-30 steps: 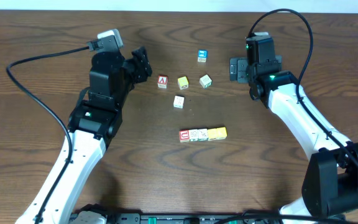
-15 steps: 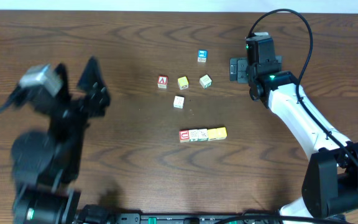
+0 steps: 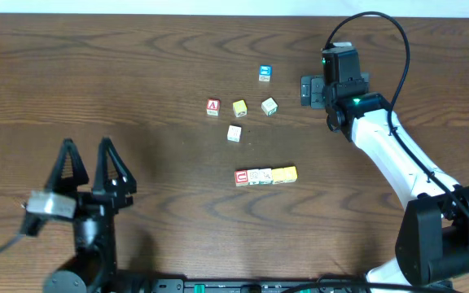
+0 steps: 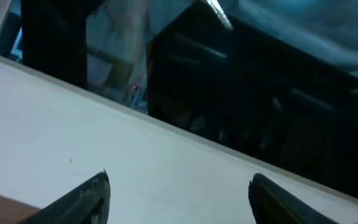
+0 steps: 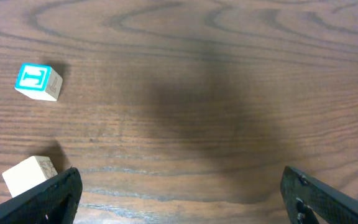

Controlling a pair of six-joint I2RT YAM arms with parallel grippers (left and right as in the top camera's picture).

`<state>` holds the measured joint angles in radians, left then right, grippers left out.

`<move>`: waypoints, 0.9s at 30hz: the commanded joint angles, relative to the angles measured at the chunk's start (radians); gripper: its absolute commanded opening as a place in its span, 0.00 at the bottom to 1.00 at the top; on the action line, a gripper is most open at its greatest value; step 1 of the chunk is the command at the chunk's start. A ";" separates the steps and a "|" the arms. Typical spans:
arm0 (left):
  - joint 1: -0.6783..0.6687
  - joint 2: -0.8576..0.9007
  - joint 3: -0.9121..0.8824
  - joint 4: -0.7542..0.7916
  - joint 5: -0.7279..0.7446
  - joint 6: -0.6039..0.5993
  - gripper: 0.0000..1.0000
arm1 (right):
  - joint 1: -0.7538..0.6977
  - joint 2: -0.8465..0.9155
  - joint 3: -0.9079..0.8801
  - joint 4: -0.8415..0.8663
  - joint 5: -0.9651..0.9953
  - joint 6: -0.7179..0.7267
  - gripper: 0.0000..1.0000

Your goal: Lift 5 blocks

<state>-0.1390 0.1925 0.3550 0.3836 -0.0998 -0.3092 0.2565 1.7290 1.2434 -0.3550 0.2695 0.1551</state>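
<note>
Swung back from the middle, the left arm stands folded at the table's near left edge, left gripper tilted upward, fingers spread and empty. Right gripper hovers spread near the blue cube. Five blocks lie in a touching row, well apart from both.

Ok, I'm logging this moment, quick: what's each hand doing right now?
Left hand: open, holding nothing.
Right hand: open, holding nothing.

Dark wooden table, perhaps pale wall
</note>
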 commanded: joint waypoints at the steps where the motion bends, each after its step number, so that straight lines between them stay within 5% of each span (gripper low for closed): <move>1: 0.005 -0.078 -0.124 0.080 0.013 0.017 0.72 | -0.004 0.010 0.013 -0.001 0.017 -0.006 0.99; 14: 0.066 -0.192 -0.234 -0.034 0.008 0.013 0.72 | -0.004 0.010 0.013 -0.001 0.017 -0.006 0.99; 22: 0.066 -0.192 -0.274 -0.243 -0.003 0.008 0.72 | -0.004 0.010 0.013 -0.001 0.017 -0.006 0.99; 27: 0.066 -0.192 -0.351 -0.278 -0.042 -0.124 0.72 | -0.004 0.010 0.013 -0.001 0.017 -0.006 0.99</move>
<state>-0.0792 0.0101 0.0380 0.1368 -0.1089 -0.3447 0.2565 1.7290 1.2434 -0.3550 0.2703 0.1551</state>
